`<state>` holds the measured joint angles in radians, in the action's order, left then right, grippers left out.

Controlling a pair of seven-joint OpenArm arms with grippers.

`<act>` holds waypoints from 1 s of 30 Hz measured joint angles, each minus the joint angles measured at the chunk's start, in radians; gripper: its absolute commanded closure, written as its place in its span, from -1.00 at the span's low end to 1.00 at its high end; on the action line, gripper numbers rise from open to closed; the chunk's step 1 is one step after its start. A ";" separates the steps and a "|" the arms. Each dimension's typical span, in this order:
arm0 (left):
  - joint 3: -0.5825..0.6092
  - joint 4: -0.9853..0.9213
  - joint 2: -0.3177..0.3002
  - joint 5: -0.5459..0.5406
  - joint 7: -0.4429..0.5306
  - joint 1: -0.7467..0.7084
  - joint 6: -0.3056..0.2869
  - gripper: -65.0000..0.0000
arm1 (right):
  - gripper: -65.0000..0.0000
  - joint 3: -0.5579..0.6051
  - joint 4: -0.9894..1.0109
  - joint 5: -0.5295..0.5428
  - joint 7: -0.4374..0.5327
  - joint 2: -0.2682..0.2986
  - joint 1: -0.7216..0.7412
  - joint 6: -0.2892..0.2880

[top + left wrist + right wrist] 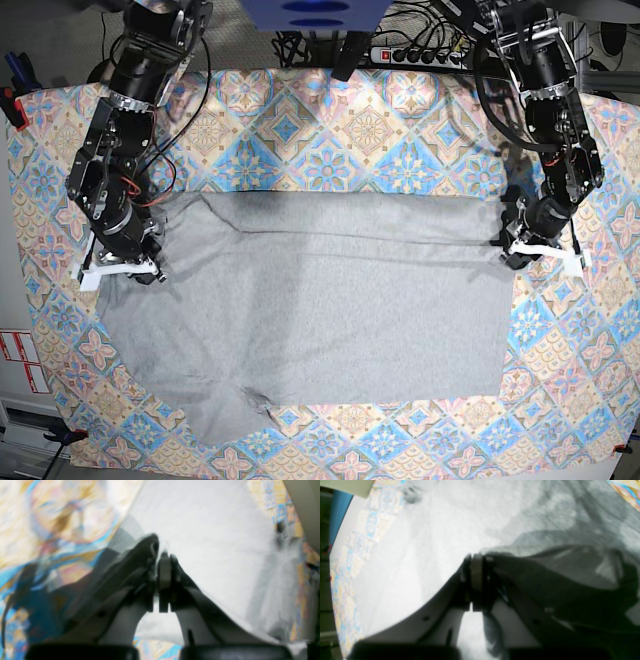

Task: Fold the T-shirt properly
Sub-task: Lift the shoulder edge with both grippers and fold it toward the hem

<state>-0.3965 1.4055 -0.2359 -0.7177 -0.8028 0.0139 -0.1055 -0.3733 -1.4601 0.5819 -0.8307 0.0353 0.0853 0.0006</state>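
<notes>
Two arms work the T-shirt [310,320], one at each side edge of the cloth. Shirt is light grey, plain side up, spread across the middle of the patterned tablecloth [350,130], with a horizontal fold line running between the two grippers and a small crease bump near the bottom edge. Left gripper [520,250] sits at the shirt's edge on the base view's right side, jaws closed tight; left wrist view shows the left gripper's tips [163,555] pressed together on a thin edge of grey fabric, with cloth draping away on both sides. Right gripper [135,262] is at the opposite edge, on the base view's left; right wrist view shows its tips [476,560] clamped shut too, shirt fabric pinched between them and a shadowed fold hanging over one finger. Both wrist views are blurry, so finer detail on the pinched layers is hard to read. Both pinched corners look lifted slightly off the tablecloth. Lower part of the shirt lies flat, a side edge and sleeve near the table's front edge. A power strip [420,55] and cables lie at the table's side on the base view's left.
</notes>
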 measured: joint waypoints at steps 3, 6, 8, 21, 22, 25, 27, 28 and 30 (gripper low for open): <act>0.063 -0.002 0.000 0.040 0.000 0.034 0.000 1.00 | 1.00 -0.005 0.045 -0.005 0.007 0.010 0.042 0.005; 0.093 -0.003 0.006 0.058 -0.001 0.069 0.002 1.00 | 1.00 -0.004 0.090 -0.003 0.042 0.006 0.081 0.004; 0.093 -0.032 0.003 0.055 0.002 0.096 -0.003 1.00 | 1.00 0.002 0.124 -0.001 0.072 0.004 0.098 0.002; 0.088 -0.129 -0.002 0.060 0.096 0.066 0.008 1.00 | 0.99 0.002 0.256 -0.005 0.083 0.004 0.162 0.005; 0.087 -0.132 -0.001 0.060 0.096 0.066 0.008 1.00 | 0.99 0.002 0.257 -0.005 0.084 0.004 0.167 0.004; 0.087 -0.147 0.000 0.060 0.097 0.075 0.008 0.89 | 0.86 0.006 0.257 -0.002 0.086 0.004 0.169 0.004; 0.087 -0.148 0.000 0.059 0.097 0.074 0.008 0.72 | 0.72 0.006 0.258 -0.002 0.086 0.004 0.164 0.005; 0.087 -0.148 0.000 0.060 0.097 0.072 0.009 0.65 | 0.66 0.005 0.259 -0.002 0.085 0.004 0.162 0.005; 0.087 -0.148 0.000 0.059 0.097 0.068 0.008 0.47 | 0.54 -0.001 0.256 -0.002 0.086 0.004 0.161 0.005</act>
<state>-0.3092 1.2575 -0.2356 -0.6590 -0.7063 0.0822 -0.0971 -0.3744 -1.2037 0.5797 -0.7444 0.0395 0.2462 0.0051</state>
